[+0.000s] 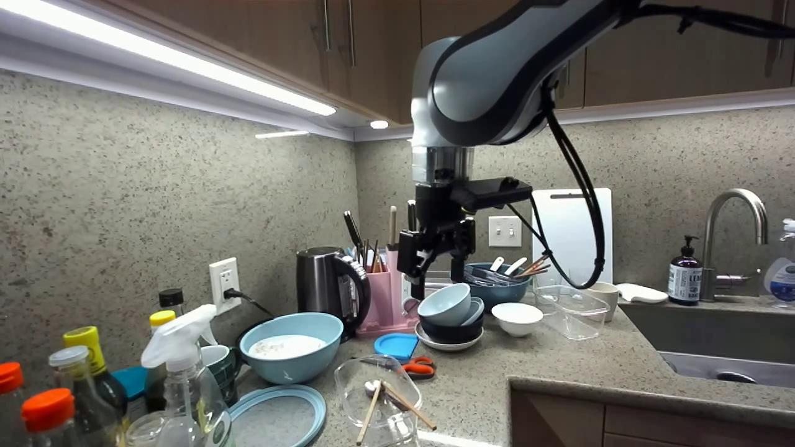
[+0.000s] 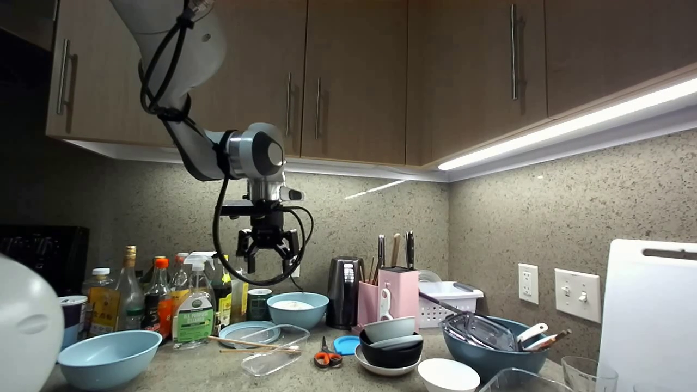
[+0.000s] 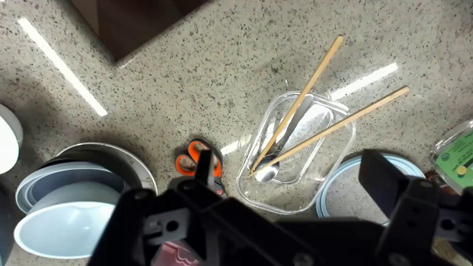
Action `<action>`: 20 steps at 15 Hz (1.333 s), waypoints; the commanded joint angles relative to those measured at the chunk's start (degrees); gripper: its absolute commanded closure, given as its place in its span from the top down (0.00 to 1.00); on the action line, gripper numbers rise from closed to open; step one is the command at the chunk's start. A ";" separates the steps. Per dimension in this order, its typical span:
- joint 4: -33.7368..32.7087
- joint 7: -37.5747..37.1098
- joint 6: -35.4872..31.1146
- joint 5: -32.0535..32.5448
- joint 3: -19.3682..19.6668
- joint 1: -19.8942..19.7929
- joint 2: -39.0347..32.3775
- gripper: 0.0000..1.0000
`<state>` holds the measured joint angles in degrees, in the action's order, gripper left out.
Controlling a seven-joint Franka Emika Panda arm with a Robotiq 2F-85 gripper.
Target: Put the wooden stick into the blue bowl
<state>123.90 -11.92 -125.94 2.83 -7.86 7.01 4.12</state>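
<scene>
Two wooden sticks lie crossed over a clear plastic container. One wooden stick and the other stick meet over a metal spoon at their thin ends. The sticks also show in both exterior views. The blue bowl, with whitish contents, stands by the kettle. It also shows in an exterior view but not in the wrist view. My gripper is open and empty, pointing down. It hangs well above the counter in both exterior views.
A light-blue-rimmed lid and orange scissors flank the container. Stacked bowls, a kettle and a pink knife block stand nearby. Bottles crowd the wall. Another light-blue bowl shows in an exterior view.
</scene>
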 commanded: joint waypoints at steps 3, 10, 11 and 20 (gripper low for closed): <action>0.01 6.37 3.59 -9.77 0.72 0.45 -0.27 1.00; 0.98 4.04 -3.57 -34.93 -0.98 1.68 -7.68 1.00; 0.68 4.33 -6.00 -38.33 -1.25 1.82 -9.17 1.00; -1.49 0.29 -22.03 -46.96 -1.25 2.72 -17.60 1.00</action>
<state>122.78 -7.59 -146.35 -47.19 -9.91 8.87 -12.25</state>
